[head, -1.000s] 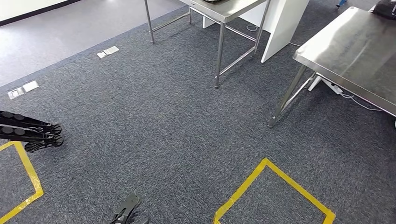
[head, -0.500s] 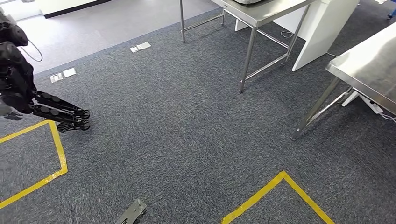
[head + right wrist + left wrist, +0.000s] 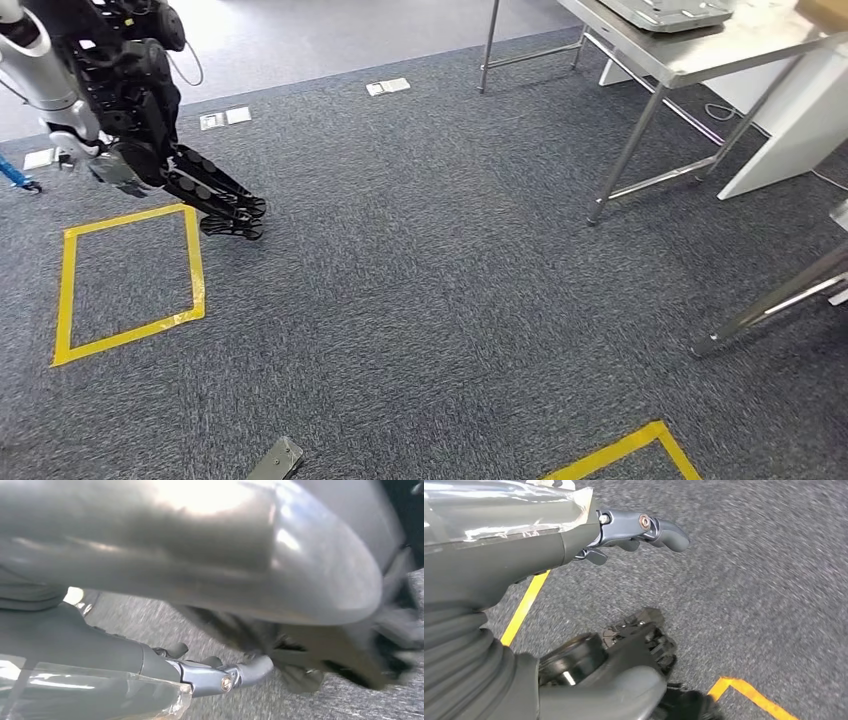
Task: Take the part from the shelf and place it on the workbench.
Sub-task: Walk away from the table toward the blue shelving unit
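Part: its whereabouts cannot be told from these views. Workbench [image 3: 745,45]: a steel-topped table on thin legs, standing at the far right of the head view and carrying a flat grey tray [image 3: 668,12]. Left hand [image 3: 190,185]: hanging low over the grey carpet [image 3: 430,280], grey fingers [image 3: 232,208] partly in view, close together and slightly bent, holding nothing; its thumb [image 3: 659,527] is sticking out free. Right hand [image 3: 200,672]: thumb [image 3: 250,671] pointing out with nothing against it, fingers mostly hidden and blurred, so its grasp cannot be told. Yellow tape square [image 3: 68,290]: lying on the carpet just beside the feet of another robot. Floor sockets [image 3: 388,87]: sitting near the carpet's far edge.
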Robot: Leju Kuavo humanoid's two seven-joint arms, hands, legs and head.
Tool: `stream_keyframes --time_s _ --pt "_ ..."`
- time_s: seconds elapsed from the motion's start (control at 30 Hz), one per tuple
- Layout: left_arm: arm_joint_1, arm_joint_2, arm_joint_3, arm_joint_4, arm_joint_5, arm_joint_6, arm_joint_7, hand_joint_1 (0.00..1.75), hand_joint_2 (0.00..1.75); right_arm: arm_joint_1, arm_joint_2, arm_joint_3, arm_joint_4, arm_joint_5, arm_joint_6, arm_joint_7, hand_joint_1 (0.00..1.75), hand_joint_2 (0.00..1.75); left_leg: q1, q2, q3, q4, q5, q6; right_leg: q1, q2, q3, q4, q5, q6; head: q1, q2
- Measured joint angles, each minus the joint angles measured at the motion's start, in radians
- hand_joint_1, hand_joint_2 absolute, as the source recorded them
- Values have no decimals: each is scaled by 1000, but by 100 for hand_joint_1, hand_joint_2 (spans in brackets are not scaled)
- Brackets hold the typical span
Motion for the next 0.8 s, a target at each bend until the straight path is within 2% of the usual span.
stream_keyframes --time_s 0.03,0.07,0.1,0.13,0.17,0.2,0.27,0.3,0.33,0.4,0.43,0.47,0.5,0.53,0.57,0.63,0.67,0.7,0.77,0.8 --pt "3 0 0 0 0 0 0 0 175 1 -1 0 0 2 0 0 0 0 -1 -18 1 0 0 0 -1 5 9 -30 24 8 0 0" --pt "5 0 0 0 0 0 0 0 175 2 -1 0 0 4 0 0 0 0 -1 -35 3 1 0 -1 -3 16 33 -92 57 16 0 0" --pt "7 0 0 0 0 0 0 0 175 3 -2 0 0 6 0 0 0 0 -1 -51 4 1 0 -2 -5 39 59 -163 90 22 1 0" --pt "9 0 0 0 0 1 0 0 175 3 -2 0 0 8 0 0 0 0 -3 -64 4 3 0 -5 -7 58 80 -221 115 21 1 0" --pt "11 0 1 0 0 2 -1 0 175 2 -3 1 1 10 0 0 0 0 -5 -74 3 4 -1 -9 -8 72 91 -256 129 16 1 0" --pt "14 0 2 0 0 2 -1 0 175 1 -3 1 1 12 0 0 0 0 -6 -84 1 4 0 -14 -6 76 96 -270 134 7 1 0" --pt "20 0 6 1 0 3 -2 0 175 -2 -2 2 1 15 0 0 0 0 -3 -96 -4 4 2 -25 -5 53 103 -273 138 -13 0 0" --pt "24 0 7 1 0 3 -2 0 175 -4 -2 2 1 15 0 0 0 0 -3 -79 -9 13 -5 -29 -7 42 107 -276 141 -21 0 0" --pt "26 0 8 1 0 3 -1 0 175 -3 -3 2 1 16 0 -1 0 0 -3 -50 -21 37 -22 -34 -9 29 109 -279 144 -30 -2 0" --pt "25 0 12 1 1 2 -1 0 175 0 -3 2 1 17 0 -1 0 0 -1 18 -71 141 -85 -42 -7 0 110 -281 144 -41 -6 0" --pt "23 0 14 1 2 2 -1 0 175 2 -4 2 1 17 0 -1 0 0 2 33 -102 207 -117 -47 -4 -16 110 -281 143 -45 -8 0" --pt "23 0 15 2 4 0 0 0 175 3 -4 2 1 18 0 -1 0 0 5 39 -127 258 -135 -51 -3 -31 109 -281 142 -46 -7 0" --pt "23 0 16 3 6 -1 1 0 175 4 -5 2 1 19 0 -1 0 0 8 43 -136 278 -135 -54 -2 -46 107 -281 141 -47 -8 0" --pt "24 0 17 5 7 -3 2 0 175 4 -5 2 1 19 0 -1 0 0 12 48 -126 262 -118 -57 -2 -60 106 -281 139 -47 -8 0" --pt "25 0 18 8 8 -6 2 0 175 3 -5 2 1 19 0 -2 0 0 15 58 -95 208 -90 -58 -2 -73 106 -281 137 -46 -8 0" --pt "22 -1 21 11 10 -10 2 0 175 2 -5 2 1 20 -1 -2 0 0 17 107 -20 75 -42 -58 2 -95 114 -279 129 -37 -8 0" --pt "19 -1 23 13 11 -12 1 0 175 2 -6 3 1 22 -2 -2 0 0 16 124 4 34 -31 -54 6 -105 118 -279 125 -31 -6 0" --pt "16 -2 24 16 13 -13 0 0 175 1 -6 3 1 24 -3 -2 0 0 12 132 13 17 -30 -49 9 -115 125 -279 122 -25 -4 0" --pt "14 -2 26 23 17 -14 -3 0 175 -2 -6 4 1 30 -5 -2 0 0 4 107 13 14 -27 -35 10 -136 134 -283 118 -12 -1 0" --pt "15 -3 27 27 19 -15 -4 0 175 -4 -6 5 1 32 -5 -2 0 0 3 95 14 9 -23 -27 7 -133 137 -280 114 -7 -1 0"
